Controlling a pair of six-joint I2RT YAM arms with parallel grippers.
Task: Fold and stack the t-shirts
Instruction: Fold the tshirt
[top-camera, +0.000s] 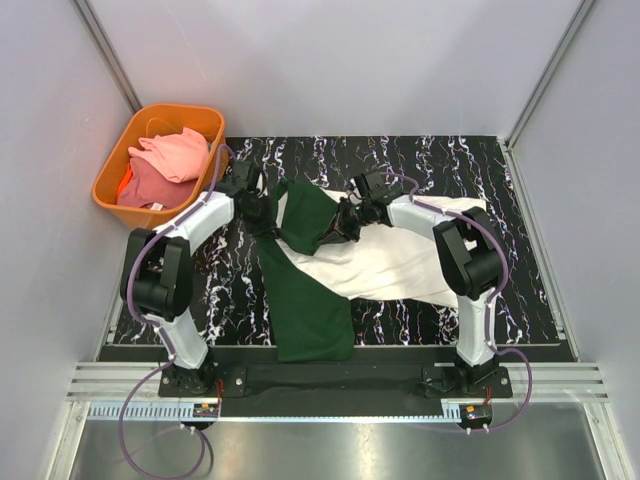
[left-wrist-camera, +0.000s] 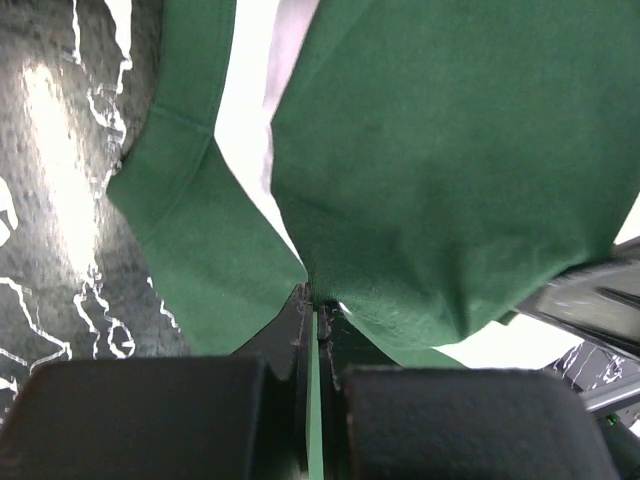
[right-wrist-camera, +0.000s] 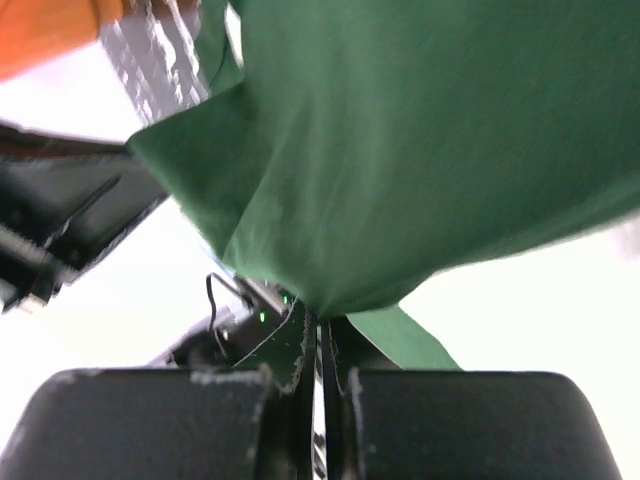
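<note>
Right of the orange basket (top-camera: 108, 165), folding the cream-and-green t-shirt (top-camera: 390, 262).
Left gripper (top-camera: 258, 208) and right gripper (top-camera: 345, 222) clench its green cloth (left-wrist-camera: 450, 180); next, probably, let it go.

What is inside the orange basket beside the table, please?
The orange basket holds a light pink t-shirt on top and a darker coral t-shirt partly beneath it. Anything lower is covered by them.

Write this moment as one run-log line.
left jaws: shut on green part of shirt | right jaws: shut on same green part | shirt: not folded, on mat | basket: pink shirts inside
</note>
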